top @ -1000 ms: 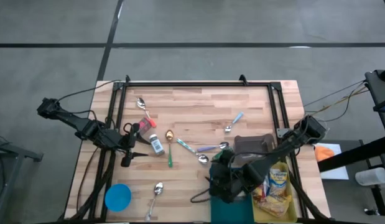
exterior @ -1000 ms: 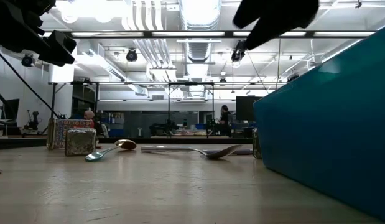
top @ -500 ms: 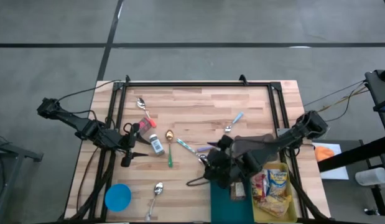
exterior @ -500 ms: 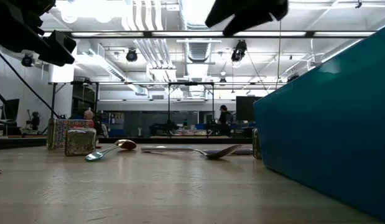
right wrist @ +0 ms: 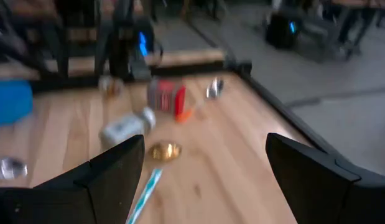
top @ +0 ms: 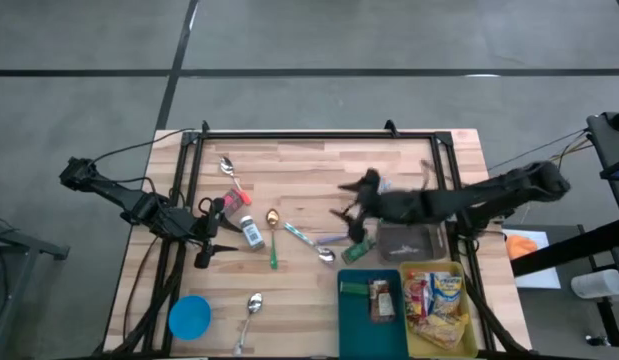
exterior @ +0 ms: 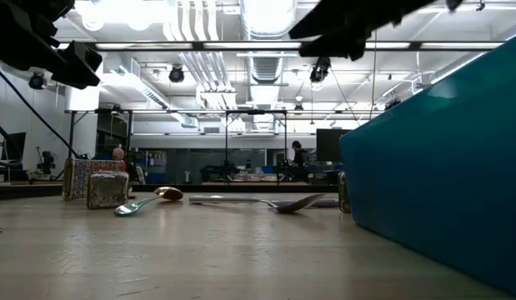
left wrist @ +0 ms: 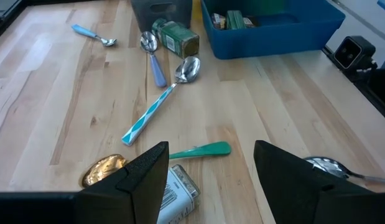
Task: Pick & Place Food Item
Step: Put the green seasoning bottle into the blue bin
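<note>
My right gripper (top: 347, 200) hangs open and empty above the table's middle, beyond the blue bin (top: 351, 310), which holds small food packs (top: 379, 298). A green can (top: 357, 252) lies on its side by the bin's far left corner. My left gripper (top: 227, 237) stands open at the table's left, close to a small white can (left wrist: 180, 186) that lies on the wood below the gap between its fingers, untouched. In the right wrist view the open fingers (right wrist: 120, 168) frame a red can (right wrist: 166, 96) and the white can (right wrist: 124, 129).
Several spoons lie scattered over the wood, among them a gold one (top: 272, 217) and a teal-striped one (left wrist: 161, 102). A dark grey box (top: 409, 240) stands beyond the bin, yellow snack bags (top: 441, 300) lie to its right, and a blue bowl (top: 189, 317) sits near left.
My right gripper has swung away from over the blue bin toward the table's far edge, rising a little and tipping up nearer to level. It has stayed open. The bin's inside, which the arm covered before, now shows.
</note>
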{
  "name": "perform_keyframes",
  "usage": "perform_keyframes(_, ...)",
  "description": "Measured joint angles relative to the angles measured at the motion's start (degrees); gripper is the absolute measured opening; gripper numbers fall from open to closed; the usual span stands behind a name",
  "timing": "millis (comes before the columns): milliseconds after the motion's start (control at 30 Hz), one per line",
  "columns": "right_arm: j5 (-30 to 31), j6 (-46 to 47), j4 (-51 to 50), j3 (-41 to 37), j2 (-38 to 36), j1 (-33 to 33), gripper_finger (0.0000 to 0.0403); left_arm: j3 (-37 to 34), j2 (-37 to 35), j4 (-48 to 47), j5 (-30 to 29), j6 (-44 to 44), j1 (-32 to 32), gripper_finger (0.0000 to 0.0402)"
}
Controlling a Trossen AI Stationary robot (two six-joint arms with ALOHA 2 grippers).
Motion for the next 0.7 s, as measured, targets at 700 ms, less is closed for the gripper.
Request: perform_keyframes(700,-21.5,-3.3,1.5,-14.0,-15.3,-11.2,0.0334,0.0,0.0,0.0,0.0,0.0,0.0,0.0241)
